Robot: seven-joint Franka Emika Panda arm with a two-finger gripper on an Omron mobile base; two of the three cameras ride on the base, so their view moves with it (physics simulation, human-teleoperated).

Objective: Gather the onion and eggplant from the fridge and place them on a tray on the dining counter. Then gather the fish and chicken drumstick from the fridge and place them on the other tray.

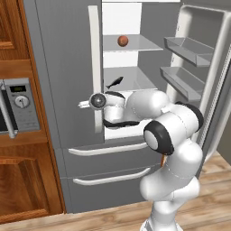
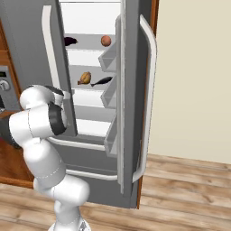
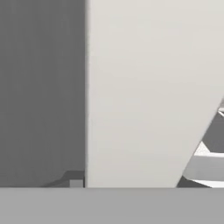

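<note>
The fridge's right door stands open and its left door (image 1: pixel 63 67) is closed. On the top shelf sit a round reddish onion (image 1: pixel 122 41) (image 2: pixel 106 40) and a dark eggplant (image 2: pixel 70 41). One shelf lower lie a dark fish (image 1: pixel 115 82) (image 2: pixel 102 81) and a tan chicken drumstick (image 2: pixel 85 78). My gripper (image 1: pixel 85 104) (image 2: pixel 67 95) is at the lower part of the left door's long pale handle (image 1: pixel 94 54) (image 3: pixel 144 87), which looms close in the hand view. Its fingers are hidden, so I cannot tell how they stand.
The open right door (image 2: pixel 131 90) with its shelf bins (image 1: pixel 189 49) swings out on the right. Two fridge drawers (image 1: pixel 108 149) lie below the hand. A microwave (image 1: pixel 20 106) and wooden cabinets (image 1: pixel 13 27) stand at the left, above a wooden floor (image 2: pixel 180 189).
</note>
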